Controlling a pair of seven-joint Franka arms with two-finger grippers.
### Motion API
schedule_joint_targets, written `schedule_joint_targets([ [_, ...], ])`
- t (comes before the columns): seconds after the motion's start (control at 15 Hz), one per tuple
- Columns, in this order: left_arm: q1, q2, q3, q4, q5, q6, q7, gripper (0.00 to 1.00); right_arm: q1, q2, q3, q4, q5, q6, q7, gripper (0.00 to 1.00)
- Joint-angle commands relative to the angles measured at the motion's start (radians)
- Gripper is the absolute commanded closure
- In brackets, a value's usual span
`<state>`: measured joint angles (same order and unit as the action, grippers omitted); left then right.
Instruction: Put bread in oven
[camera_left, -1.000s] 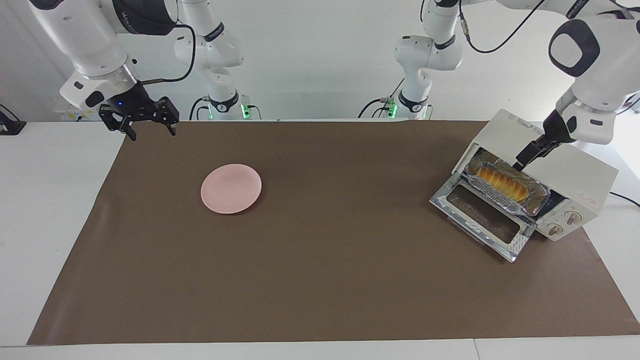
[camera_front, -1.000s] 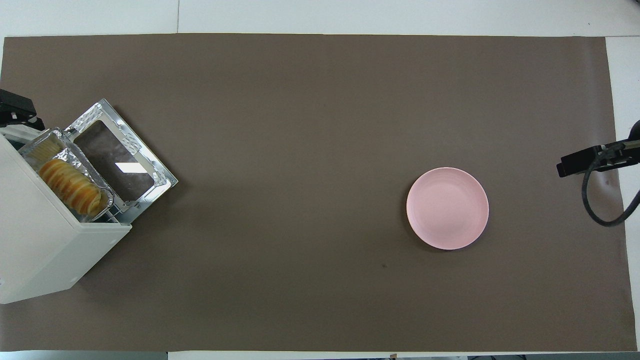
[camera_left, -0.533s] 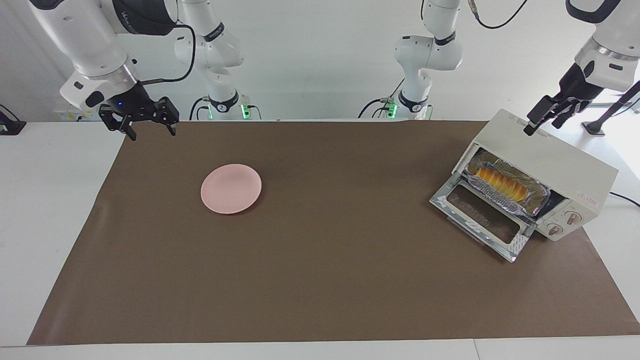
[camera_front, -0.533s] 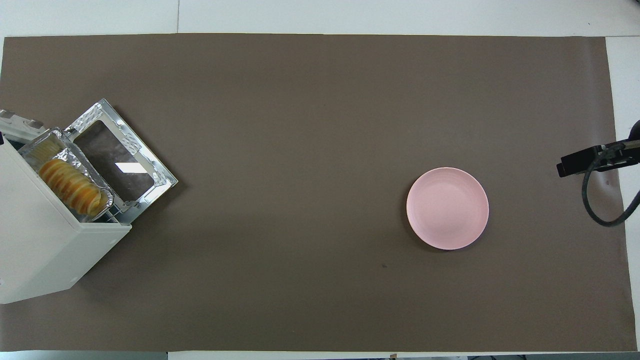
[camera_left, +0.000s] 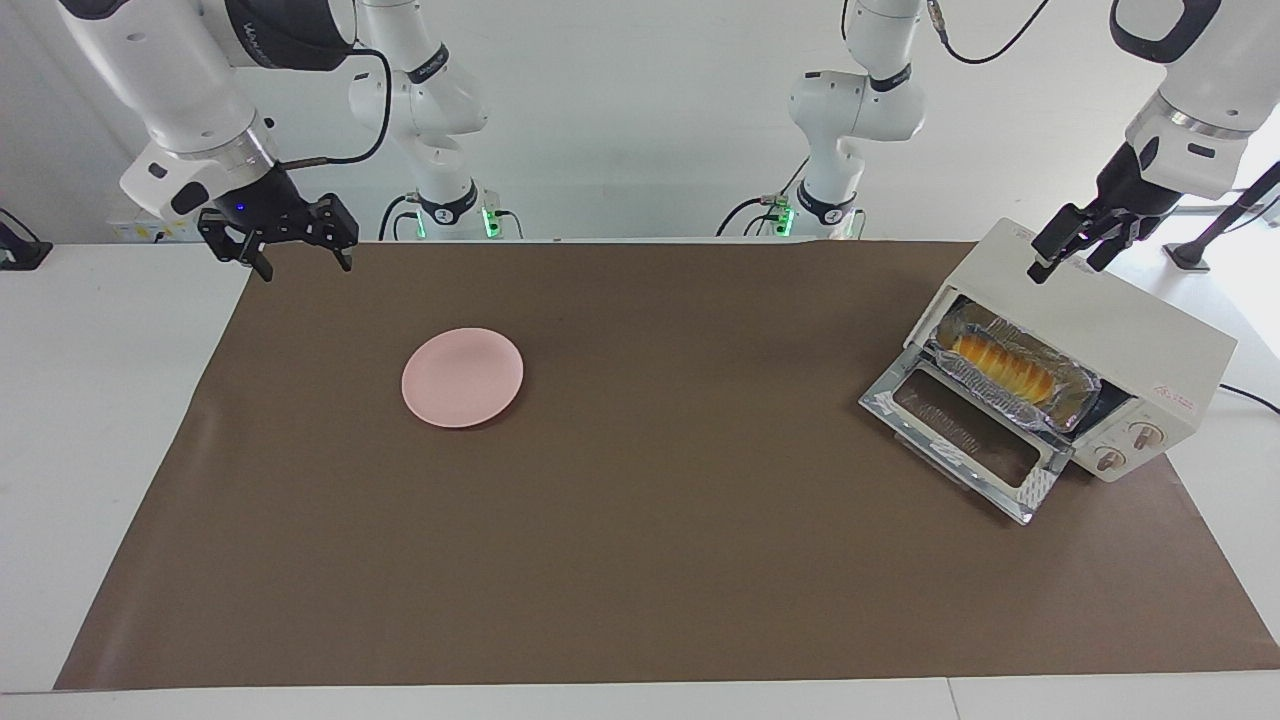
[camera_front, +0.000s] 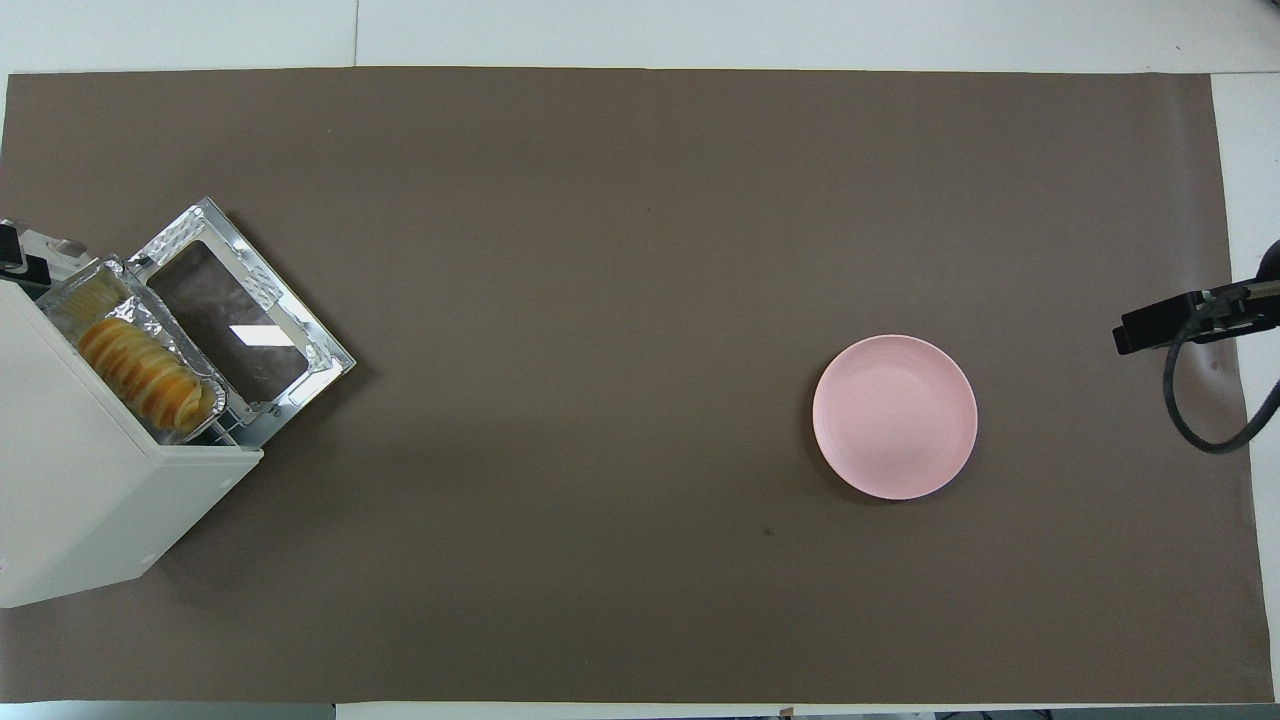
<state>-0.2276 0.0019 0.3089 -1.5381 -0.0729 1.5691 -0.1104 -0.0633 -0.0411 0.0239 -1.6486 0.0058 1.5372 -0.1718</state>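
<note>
Both pincers open, empty.

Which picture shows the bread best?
The overhead view: it looks straight down on the bread in its foil tray at the oven's mouth. The facing view shows the bread smaller, at a slant.

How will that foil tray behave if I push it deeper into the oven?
The foil tray looks thin and crinkled, so it would probably dent rather than slide stiffly. With only the bread inside, it seems light, and may skew on the oven rack.
</note>
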Motion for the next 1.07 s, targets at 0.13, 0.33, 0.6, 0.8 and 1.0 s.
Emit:
schedule_joint_targets([
  [0.13,0.255,-0.006,-0.323,0.012,0.070,-0.064,0.017,0.00,-0.006,-0.008,0.004,-0.005,-0.006,-0.009,0.008,0.00],
  [0.33,0.255,-0.016,-0.326,0.000,0.070,-0.067,0.017,0.00,-0.006,-0.008,0.004,-0.005,-0.006,-0.009,0.008,0.00],
  [0.6,0.264,-0.048,-0.326,-0.060,0.070,-0.074,0.027,0.00,-0.006,-0.008,0.004,-0.005,-0.006,-0.009,0.008,0.00],
  [0.8,0.271,-0.052,-0.324,-0.074,0.070,-0.067,0.054,0.00,-0.006,-0.008,0.004,-0.005,-0.007,-0.009,0.008,0.00],
  [1.0,0.255,-0.065,-0.326,-0.094,0.070,-0.053,0.044,0.00,-0.006,-0.008,0.004,-0.005,-0.007,-0.009,0.008,0.00],
])
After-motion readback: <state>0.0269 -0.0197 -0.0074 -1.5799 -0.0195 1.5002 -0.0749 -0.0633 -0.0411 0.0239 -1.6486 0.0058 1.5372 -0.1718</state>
